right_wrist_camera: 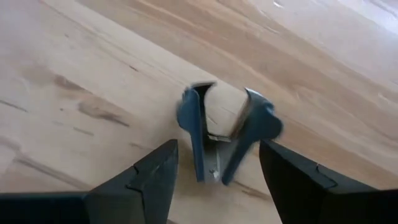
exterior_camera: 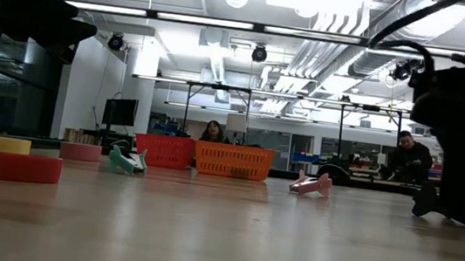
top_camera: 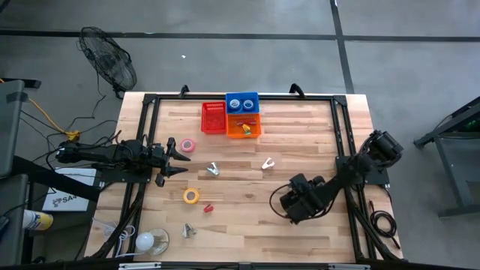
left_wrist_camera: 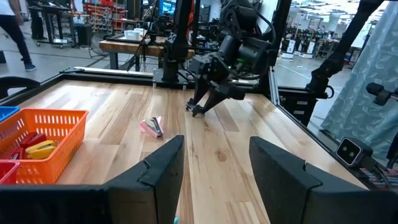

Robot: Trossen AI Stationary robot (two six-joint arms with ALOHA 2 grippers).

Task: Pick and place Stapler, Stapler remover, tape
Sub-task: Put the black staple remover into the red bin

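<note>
Your right gripper is down low over the table on its right side, fingers spread, and a blue staple remover sits on the wood right between them. The fingers stand apart from it on both sides, nothing clamped. In your left wrist view that same right gripper is tipped down with its tips at the boards.

Your left gripper waits on the left side, pointing toward the middle, fingers partly open and holding nothing.

Now the spread of things. At the far edge, three baskets side by side: a red basket, an orange basket with something yellow inside, and a blue basket behind the orange one, carrying two rolls. A pink tape roll lies just beside your left gripper's fingers. A yellow tape roll sits nearer the front, with a small red piece just beside it. A green staple remover rests near the middle, a pink staple remover well to its right, and one more small clip-like piece lies by the front edge, too small to tell what it is
</note>
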